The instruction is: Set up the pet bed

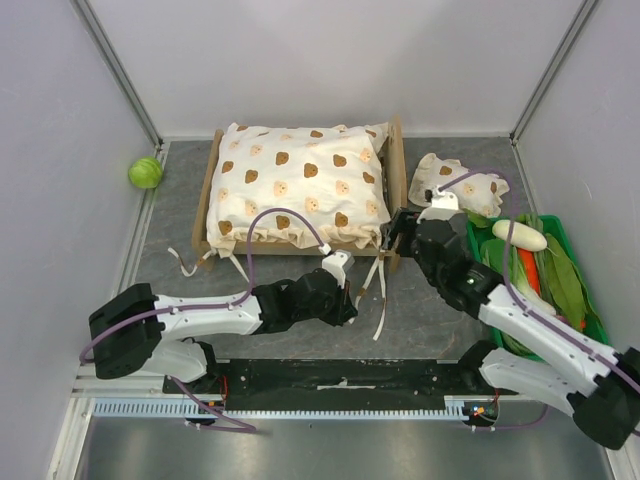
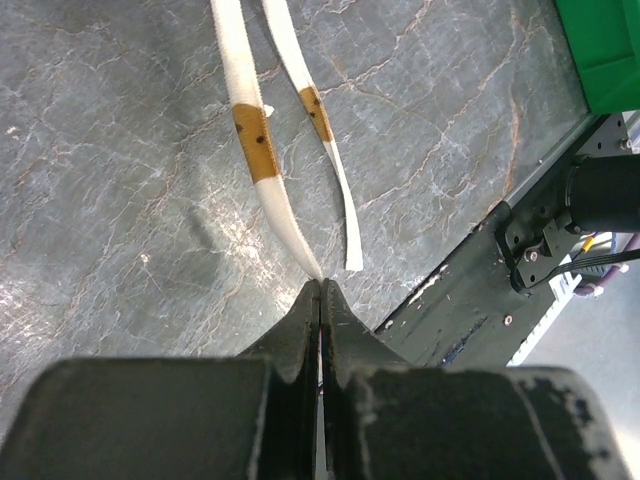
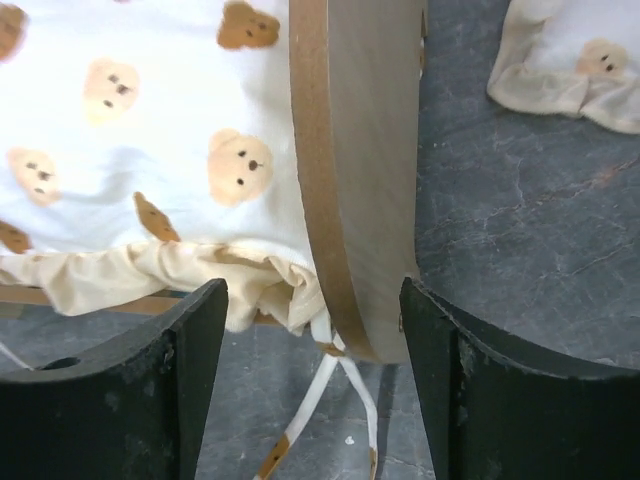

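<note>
- I see the pet bed [image 1: 397,170] toward the far edge of the tabletop [image 1: 440,310], about midway between its left and right edges, with its tall wooden end board facing the right edge
- A cream bear-print cushion [image 1: 300,185] covers the bed, and its ties [image 1: 380,300] trail off the near side onto the tabletop
- My right claw [image 3: 310,292] is open wide and straddles the near corner of that end board; the wood stands close against one finger and cushion fabric bunches by the other, so it has hold of nothing
- My left claw [image 2: 320,290] is shut tight, low over the tabletop near the bed's near right corner
- One tie [image 2: 255,140] runs right up to the left claw's tips, but I cannot tell whether it is pinched; a second tie [image 2: 318,110] lies just beside it
- A small frilled bear-print pillow [image 1: 450,180] lies right of the bed
- A green tray [image 2: 600,50] sits along the right edge
- A green ball [image 1: 145,172] rests in the far left corner
</note>
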